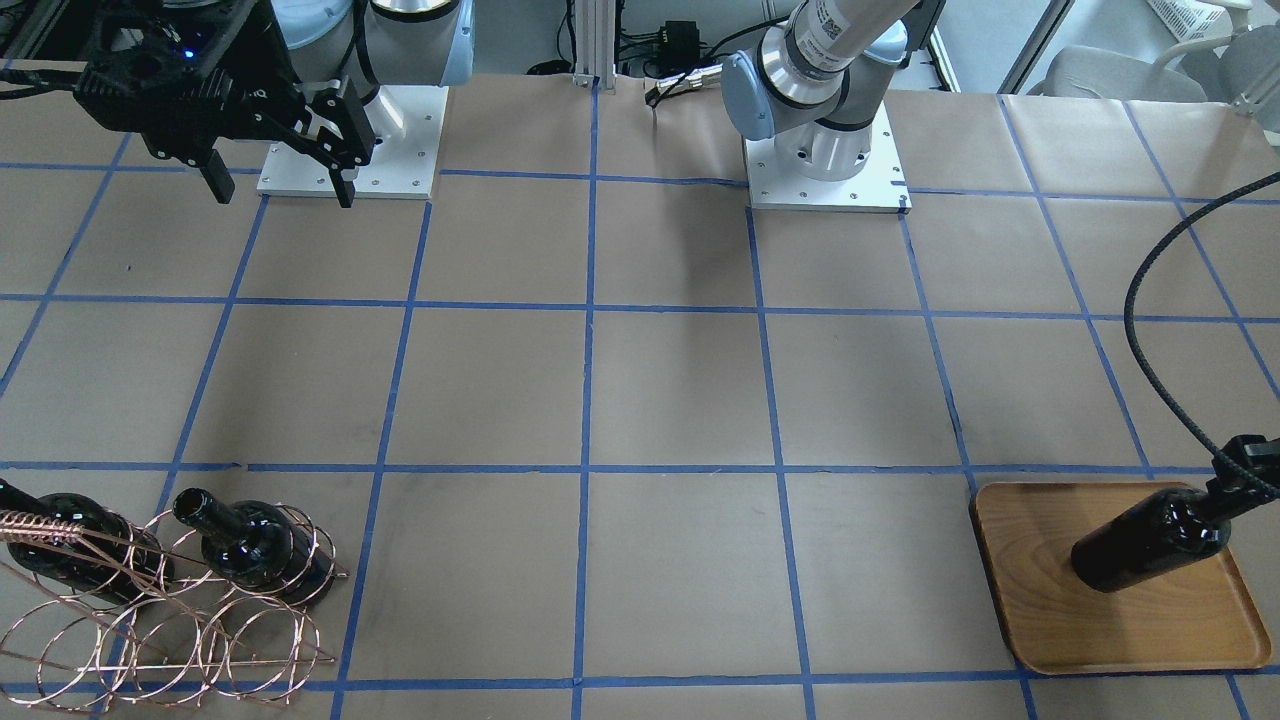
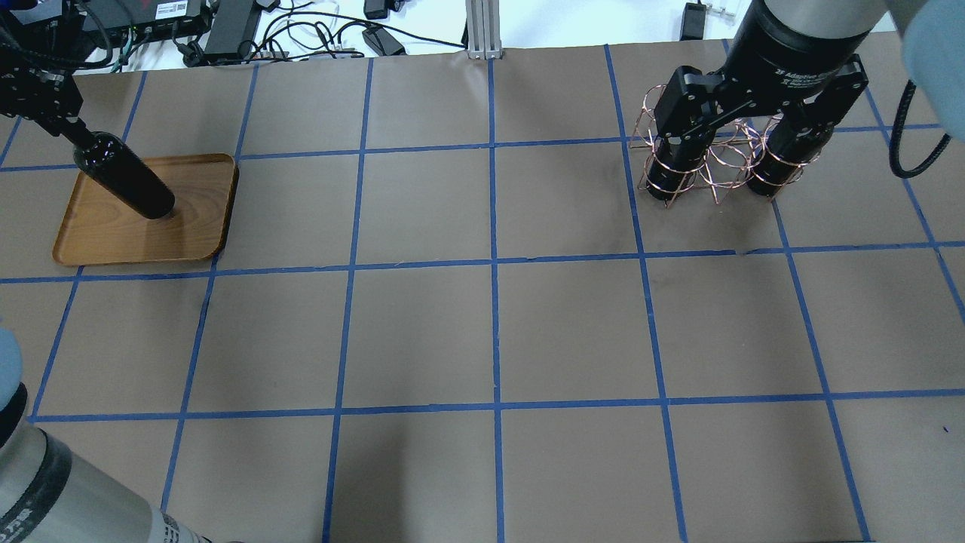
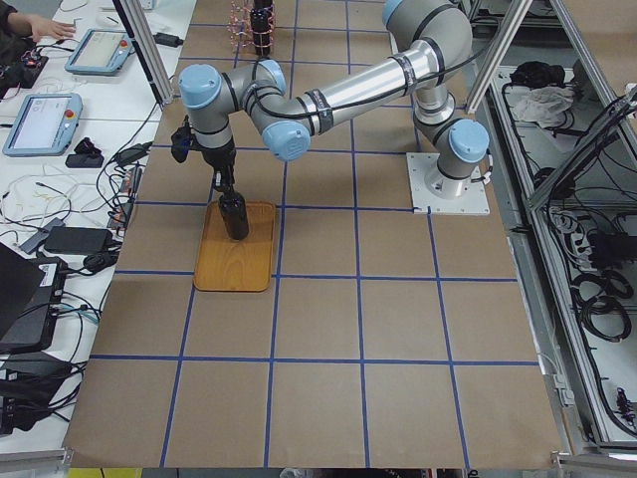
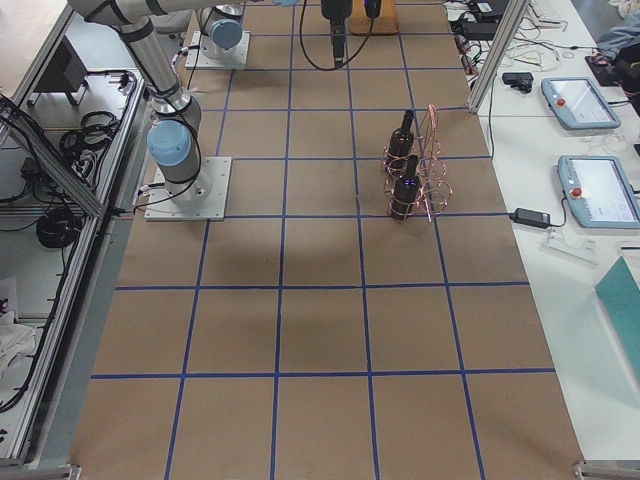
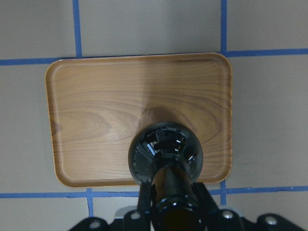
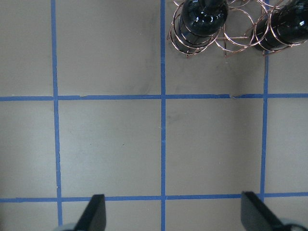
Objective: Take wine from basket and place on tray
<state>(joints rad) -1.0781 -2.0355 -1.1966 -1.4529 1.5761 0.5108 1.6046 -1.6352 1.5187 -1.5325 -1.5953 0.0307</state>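
Note:
My left gripper (image 1: 1232, 478) is shut on the neck of a near-black wine bottle (image 1: 1150, 540) and holds it upright over the wooden tray (image 1: 1050, 600). I cannot tell whether the base touches the wood. In the left wrist view the bottle (image 5: 166, 154) is above the tray's (image 5: 96, 120) near edge. The copper wire basket (image 2: 724, 162) holds two more bottles (image 2: 667, 177) (image 2: 769, 172). My right gripper (image 2: 735, 139) is open and empty, high above the table on the robot's side of the basket. Its fingers (image 6: 96, 211) show spread, with the basket (image 6: 231, 41) at the top.
The two arm bases (image 1: 350, 150) (image 1: 825, 160) stand on white plates at the table's robot side. A black cable (image 1: 1135, 300) loops above the tray. Operator desks with tablets (image 4: 585, 100) lie beyond the far table edge.

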